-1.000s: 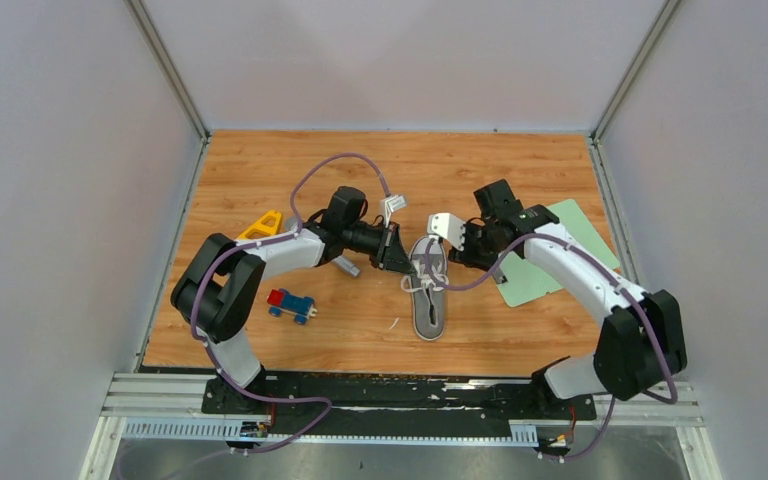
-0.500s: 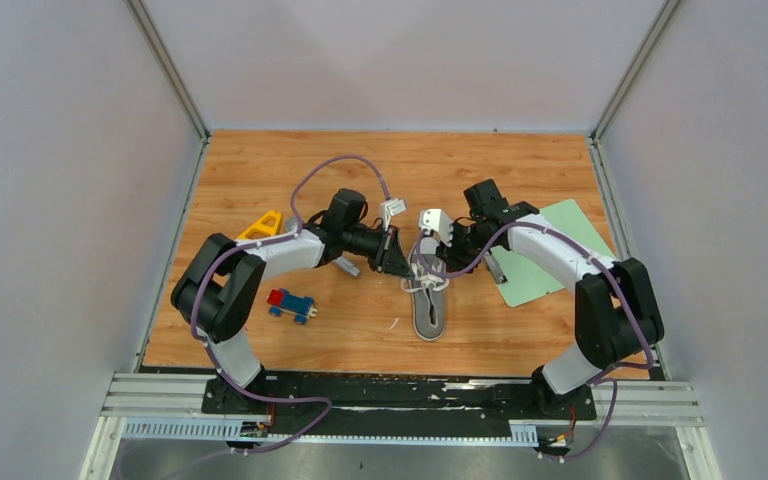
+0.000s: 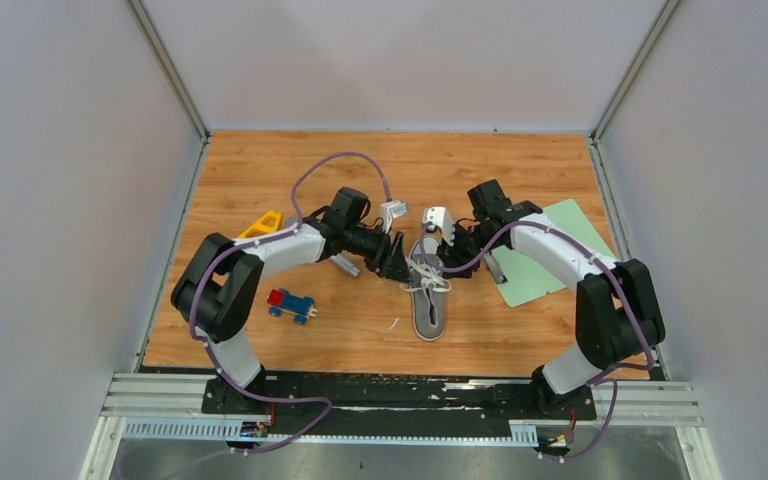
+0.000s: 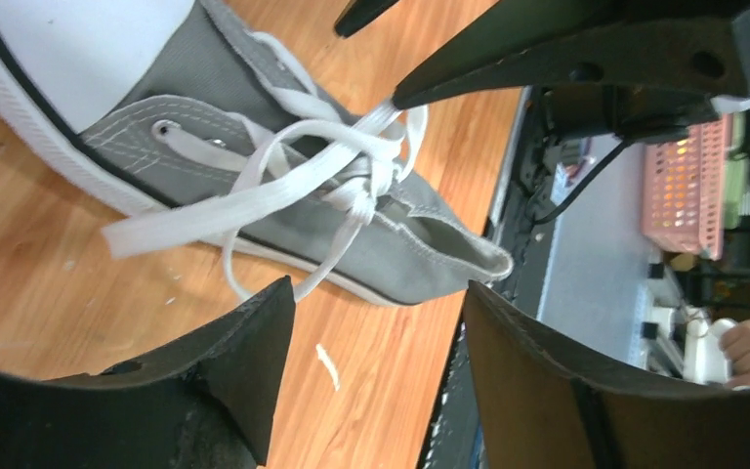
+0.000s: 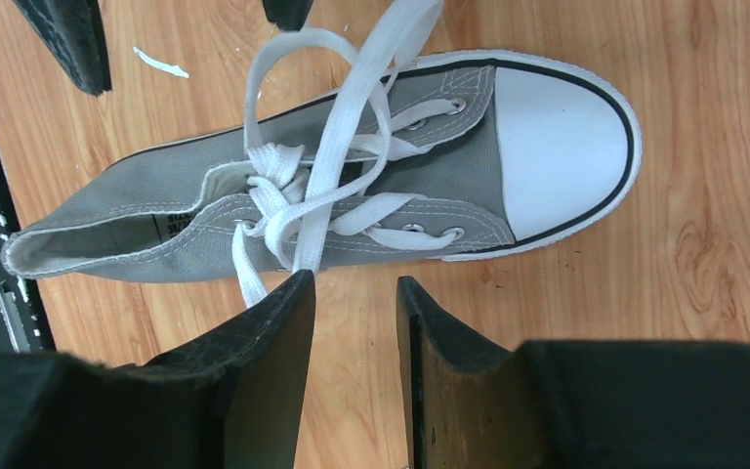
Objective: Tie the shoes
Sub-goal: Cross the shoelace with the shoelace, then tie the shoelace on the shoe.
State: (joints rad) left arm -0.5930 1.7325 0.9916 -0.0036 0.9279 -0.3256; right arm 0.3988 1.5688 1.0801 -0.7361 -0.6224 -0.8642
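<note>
- Only the overhead view takes in the left part of the table. A yellow piece and a red-and-blue toy car lie there, well apart from the sneaker.
- The left arm folds at its elbow by the table's left edge. Its forearm reaches rightward, bringing the left gripper low, just beside the sneaker's laced part.
- The left wrist view settles what the overhead one cannot: that gripper's fingers stand wide apart with bare wood between them, holding nothing.
- That same view looks across the sneaker to a pink basket beyond the table, seen in no other view.
- The sneaker rests on its sole in the middle of the table, between the two grippers. Its white toe cap points away from the arm bases.
- From overhead the laces are only a white tangle. The right wrist view shows a knot over the tongue, a loop, and a long flat strand crossing the eyelets.
- The right arm bends at its elbow on the right side. Its forearm reaches leftward over a green mat.
- The right gripper has its jaws parted more narrowly, with wood showing between them and nothing clamped. The long strand runs up to one fingertip, and the left wrist view shows that tip touching the loop.
</note>
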